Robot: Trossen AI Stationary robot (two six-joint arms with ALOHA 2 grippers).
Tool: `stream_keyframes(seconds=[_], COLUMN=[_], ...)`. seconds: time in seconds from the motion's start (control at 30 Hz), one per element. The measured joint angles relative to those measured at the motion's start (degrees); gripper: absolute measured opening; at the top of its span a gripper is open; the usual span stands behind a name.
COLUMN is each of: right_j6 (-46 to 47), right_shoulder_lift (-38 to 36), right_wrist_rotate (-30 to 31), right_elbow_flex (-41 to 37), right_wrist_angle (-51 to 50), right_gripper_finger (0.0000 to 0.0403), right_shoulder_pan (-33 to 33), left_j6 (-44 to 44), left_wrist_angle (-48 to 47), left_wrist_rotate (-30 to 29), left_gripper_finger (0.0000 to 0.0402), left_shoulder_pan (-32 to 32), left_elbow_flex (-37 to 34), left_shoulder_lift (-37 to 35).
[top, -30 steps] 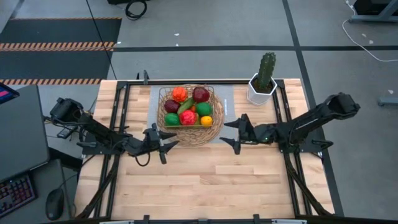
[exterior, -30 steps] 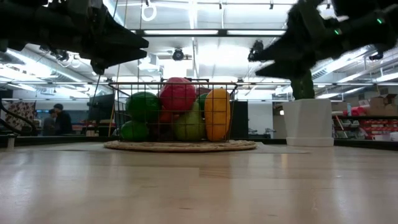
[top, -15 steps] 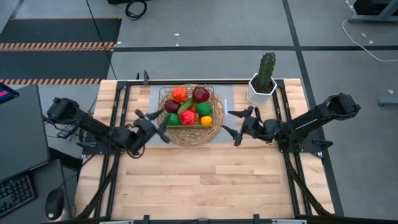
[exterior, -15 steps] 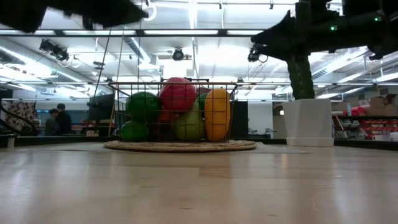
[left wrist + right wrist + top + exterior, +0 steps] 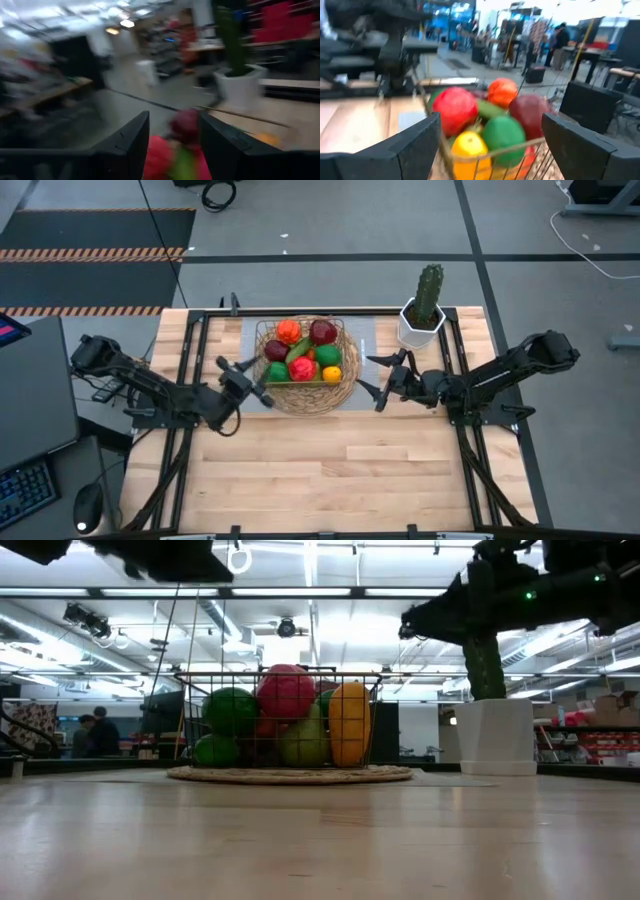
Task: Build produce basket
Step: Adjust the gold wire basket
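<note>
The square wire basket [image 5: 305, 385] with its round tan wicker mat rests on a grey mat [image 5: 365, 345] at the table's far middle. Produce fills it: a red fruit [image 5: 302, 368], green ones [image 5: 327, 355], an orange one [image 5: 288, 331], a dark red one [image 5: 322, 331], a yellow one [image 5: 332, 374]. My left gripper [image 5: 247, 380] is open, raised at the basket's left side. My right gripper [image 5: 365, 376] is open, raised at its right side. The right wrist view shows the produce [image 5: 485, 120] between its fingers.
A tall green cactus in a white pot [image 5: 422, 320] stands at the far right, close behind my right gripper. Black rails [image 5: 190, 360] run along both sides of the table. The near half of the wooden table [image 5: 330, 470] lies in front of the basket.
My left gripper has risen and drawn back toward the table's far left, turning to face the basket's left side. My right gripper has risen and gone a little toward the far edge. The basket and produce have kept still.
</note>
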Motion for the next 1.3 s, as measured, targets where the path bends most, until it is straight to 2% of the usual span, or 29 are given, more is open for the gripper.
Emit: stream_keyframes(seconds=[0.1, 0.17, 0.3, 0.37, 0.47, 0.67, 0.73, 0.8, 0.87, 0.97, 1.1, 1.3], right_j6=[-0.9, -2.1, -3.0, -3.1, -3.1, -3.1, -3.1, -3.1, -3.1, -3.1, -3.6, -3.2], right_shoulder_lift=[0.0, 0.0, 0.0, 0.0, 0.0, 0.0, 0.0, 0.0, 0.0, 0.0, 0.0, 0.0], right_wrist_rotate=[0.4, 0.4, 0.4, 0.4, 0.4, 0.4, 0.7, 1.2, 1.9, 2.0, 2.0, 2.0], right_elbow_flex=[0.0, 0.0, 0.0, 0.0, 0.0, 0.0, 0.0, 0.0, 0.0, 0.0, 0.0, 0.0], right_wrist_angle=[3.0, 5.1, 6.7, 6.5, 6.2, 2.7, 0.9, -1.0, -1.4, -2.0, -0.7, 0.0], right_gripper_finger=[0.0348, 0.0348, 0.0348, 0.0348, 0.0348, 0.0348, 0.0348, 0.0348, 0.0348, 0.0348, 0.0348, 0.0348], right_shoulder_pan=[-0.6, -0.9, -1.7, -2.0, -2.6, -2.8, -2.8, -2.8, -2.8, -2.7, -3.0, -3.4], left_j6=[-19.3, -26.3, -28.3, -27.4, -26.9, -24.3, -23.0, -21.3, -21.2, -22.8, -24.5, -26.0], left_wrist_angle=[-11.3, -13.1, -8.5, -8.6, -15.9, -50.5, -56.7, -59.2, -63.4, -67.1, -60.2, -53.7], left_wrist_rotate=[10.2, 18.5, 39.5, 47.0, 50.5, 51.9, 51.8, 51.8, 52.6, 58.5, 64.9, 63.6], left_gripper_finger=[0.0171, 0.0171, 0.0171, 0.0171, 0.0171, 0.0171, 0.0171, 0.0167, 0.0158, 0.0138, 0.0111, 0.0092], left_shoulder_pan=[2.2, 4.8, 10.8, 14.1, 19.8, 31.6, 34.1, 35.9, 38.2, 41.4, 41.4, 40.9], left_elbow_flex=[0.5, 0.5, 1.1, 3.7, 9.4, 23.3, 24.3, 24.1, 22.7, 18.3, 9.2, -4.0], left_shoulder_lift=[1.9, 4.2, 8.2, 9.0, 8.9, 8.1, 6.3, 3.5, -0.7, -7.2, -15.9, -26.2])
